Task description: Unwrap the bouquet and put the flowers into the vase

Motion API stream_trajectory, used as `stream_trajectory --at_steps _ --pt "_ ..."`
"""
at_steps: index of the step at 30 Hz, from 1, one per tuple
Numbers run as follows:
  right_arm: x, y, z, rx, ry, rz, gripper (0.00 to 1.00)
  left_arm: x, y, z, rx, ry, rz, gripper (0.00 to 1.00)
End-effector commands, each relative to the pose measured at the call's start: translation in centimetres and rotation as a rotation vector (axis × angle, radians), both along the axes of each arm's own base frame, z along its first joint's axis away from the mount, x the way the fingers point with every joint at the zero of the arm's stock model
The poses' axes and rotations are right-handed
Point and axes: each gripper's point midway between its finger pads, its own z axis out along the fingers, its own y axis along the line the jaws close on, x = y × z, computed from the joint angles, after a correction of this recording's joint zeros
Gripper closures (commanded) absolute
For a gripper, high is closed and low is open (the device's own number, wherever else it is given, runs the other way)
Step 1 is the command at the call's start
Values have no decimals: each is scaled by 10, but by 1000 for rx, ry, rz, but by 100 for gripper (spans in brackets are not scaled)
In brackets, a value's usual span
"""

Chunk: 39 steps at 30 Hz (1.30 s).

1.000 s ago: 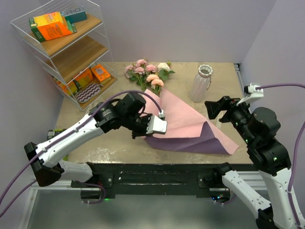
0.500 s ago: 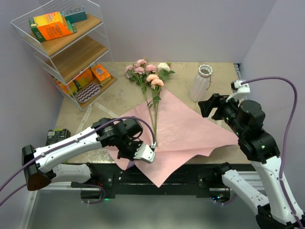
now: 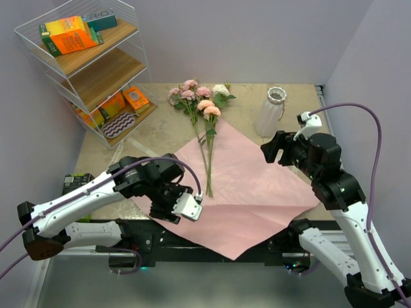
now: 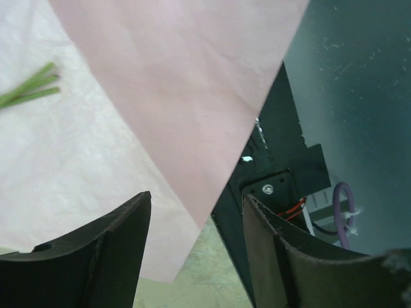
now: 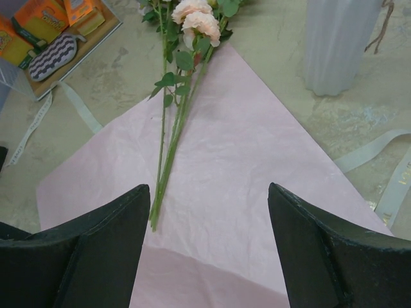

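The flowers lie on the spread paper mid-table, stems running near-to-far, blooms toward the far edge — stem ends nearest the left gripper, jaws apart and empty; the right gripper, also gaping, hangs near the vase

- The pale lilac painted walls close in the back and both sides.
- A beige mottled stone-look counter fills the middle.
- A white wire rack with wooden shelves stands at its far left corner, carrying orange cardboard boxes.
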Motion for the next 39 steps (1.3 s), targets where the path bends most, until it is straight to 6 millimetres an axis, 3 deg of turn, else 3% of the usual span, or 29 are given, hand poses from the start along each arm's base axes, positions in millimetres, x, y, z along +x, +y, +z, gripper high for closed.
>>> stream_trajectory --at_steps 1,3,4,6,7,8,9,10,11,12,13,14,15,16,17,18,19,21,24,25,27,28,31,32,39 --pt "-1 -6 18 -25 -10 -14 22 16 -12 49 -127 -131 3 36" --pt "1 -11 24 -55 -2 -37 22 25 -16 62 -154 -182 15 36" --pt "4 -12 16 -82 41 -41 22 33 -23 73 -196 -215 37 36" --pt "10 -17 28 -112 35 -65 21 46 -30 81 -246 -264 69 36" --pt "16 -16 25 -133 61 -68 21 69 -39 84 -304 -307 139 35" --pt "20 -16 41 -137 35 -70 21 85 -40 87 -336 -332 192 33" --pt "25 -14 46 -143 29 -67 21 115 -33 86 -347 -360 312 31" --pt "30 -11 53 -142 20 -61 21 140 -39 89 -402 -376 418 32" --pt "41 -5 59 -147 16 -49 21 159 -39 79 -397 -346 480 34" --pt "47 0 60 -147 17 -40 21 187 -24 74 -393 -337 593 35" --pt "54 11 64 -142 4 -20 21 205 -22 74 -420 -307 680 37" --pt "66 23 59 -149 21 -10 21 220 -22 57 -402 -236 727 37" --pt "72 32 53 -160 29 -4 22 240 -5 48 -391 -214 819 36" --pt "77 49 53 -170 11 11 22 252 -1 43 -395 -184 878 36" --pt "83 58 46 -181 17 16 23 262 4 22 -348 -149 916 37" --pt "95 72 24 -215 61 24 26 269 11 11 -320 -149 951 38" --pt "102 84 18 -219 61 30 28 274 14 -2 -302 -152 978 39" --pt "118 100 -14 -241 116 33 35 282 25 -22 -262 -163 1032 39" --pt "135 125 -34 -213 112 60 41 292 41 -43 -247 -160 1123 39" --pt "141 140 -50 -225 127 81 41 293 44 -48 -249 -145 1153 39" --pt "146 161 -56 -236 120 120 43 298 57 -56 -243 -123 1205 39" --pt "144 181 -72 -259 133 160 43 299 61 -60 -243 -111 1225 40" --pt "147 210 -83 -286 130 213 49 304 80 -74 -215 -119 1278 41" --pt "152 220 -96 -291 149 225 51 306 87 -79 -197 -131 1296 41" --pt "173 264 -123 -245 169 292 52 311 122 -100 -158 -111 1377 40"
